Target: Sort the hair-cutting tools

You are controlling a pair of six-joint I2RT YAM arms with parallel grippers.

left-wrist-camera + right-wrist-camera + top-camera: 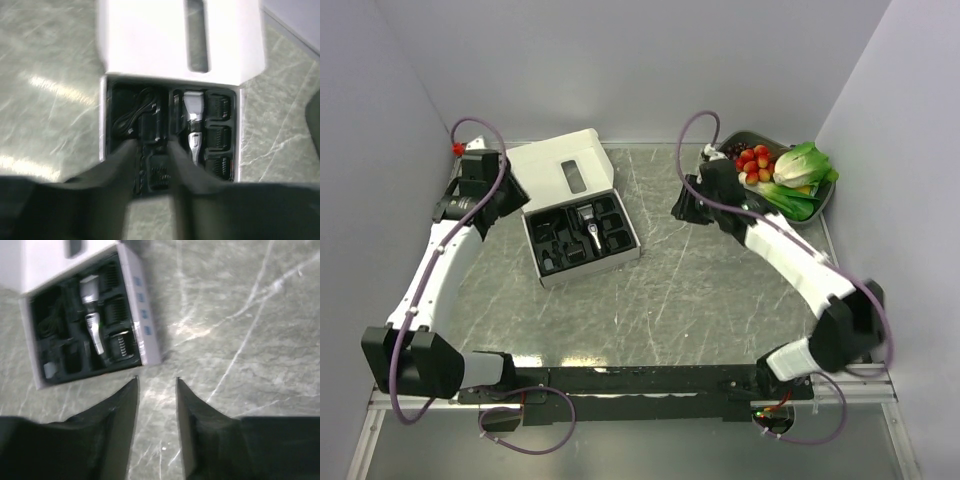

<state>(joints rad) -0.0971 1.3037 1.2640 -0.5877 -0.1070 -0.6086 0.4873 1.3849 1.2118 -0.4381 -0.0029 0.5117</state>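
The slim black hair clipper with a silver head (590, 228) lies in the black moulded tray (552, 262) inside the open white box (565, 170), left of centre. It also shows in the left wrist view (194, 125) and the right wrist view (92, 322). Black comb attachments (219, 135) fill the slots beside it, and a coiled black cable (131, 119) lies at the tray's left. I cannot pick out the tiny cylindrical bits. My left gripper (512, 197) (151, 147) is open and empty by the tray's left end, near the lid hinge. My right gripper (682, 208) (156, 381) is open and empty over bare table right of the box.
A grey bin (825, 195) holding toy vegetables and red fruit (756, 162) stands at the back right, just behind my right arm. Walls close in the table on the left, back and right. The box lid leans back toward the left arm.
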